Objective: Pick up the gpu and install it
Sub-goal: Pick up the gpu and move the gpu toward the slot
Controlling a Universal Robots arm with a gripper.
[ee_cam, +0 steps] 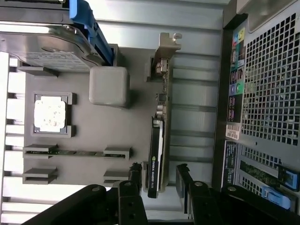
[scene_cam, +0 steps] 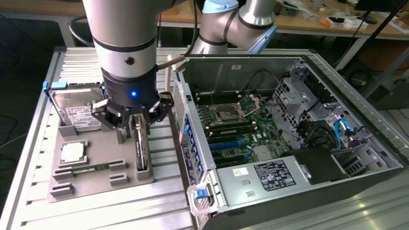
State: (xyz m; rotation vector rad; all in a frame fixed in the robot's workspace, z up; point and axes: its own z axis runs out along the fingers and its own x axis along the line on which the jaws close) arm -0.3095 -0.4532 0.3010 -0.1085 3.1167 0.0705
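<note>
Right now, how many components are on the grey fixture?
4, exterior view top to bottom: hard drive, CPU, memory stick; gpu on edge nearest the case, inside the open pincer. Arm may hide more.

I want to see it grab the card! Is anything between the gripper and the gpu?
Nothing visible is in the way. The gripper is at the gpu, with its open fingers on either side of it. The gpu stands on edge in the gray holder.
</note>
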